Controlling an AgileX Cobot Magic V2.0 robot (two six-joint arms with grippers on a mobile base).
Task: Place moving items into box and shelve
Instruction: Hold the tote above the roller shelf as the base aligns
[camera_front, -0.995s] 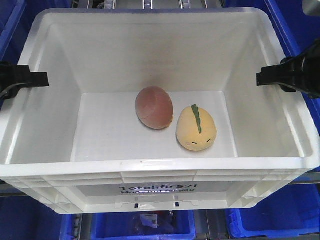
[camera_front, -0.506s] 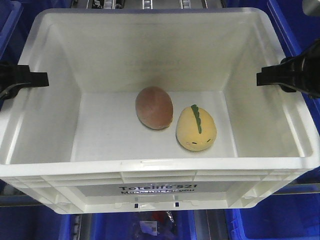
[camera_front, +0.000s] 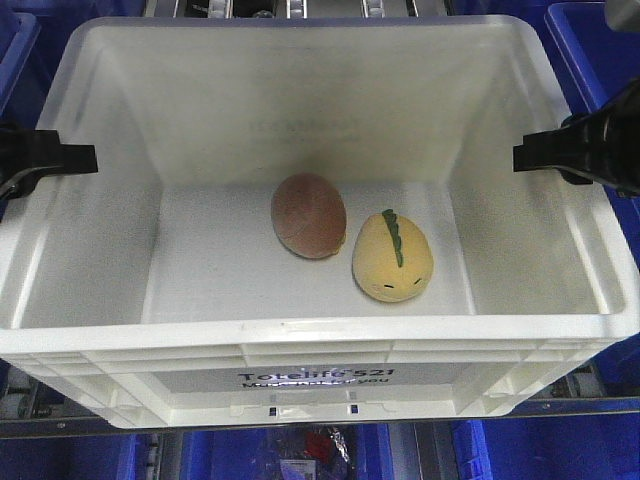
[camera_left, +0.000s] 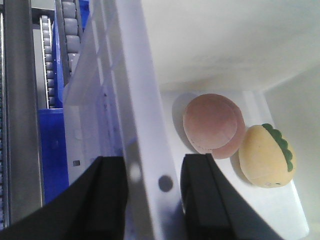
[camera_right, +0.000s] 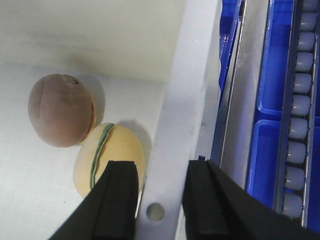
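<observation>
Left hand (camera_front: 75, 157) clamps left rim of white box (camera_front: 320, 335), right hand (camera_front: 535, 155) clamps right rim. Reddish-brown plush egg (camera_front: 309, 215) and yellow plush egg (camera_front: 393, 257) lie touching on box floor. Blue bins (camera_front: 590, 50) around.

Left wrist view: left hand (camera_left: 152, 192) fingers straddle box wall (camera_left: 142, 125), gripping; both eggs inside.

Right wrist view: right hand (camera_right: 160, 200) pinches rim (camera_right: 182, 115); yellow egg (camera_right: 107, 157) near wall, roller rails (camera_right: 300, 105) outside.

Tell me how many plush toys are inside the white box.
2. The reddish-brown plush lies mid-floor of the white box; the yellow plush is beside it, nearer the right gripper. None hidden.
</observation>
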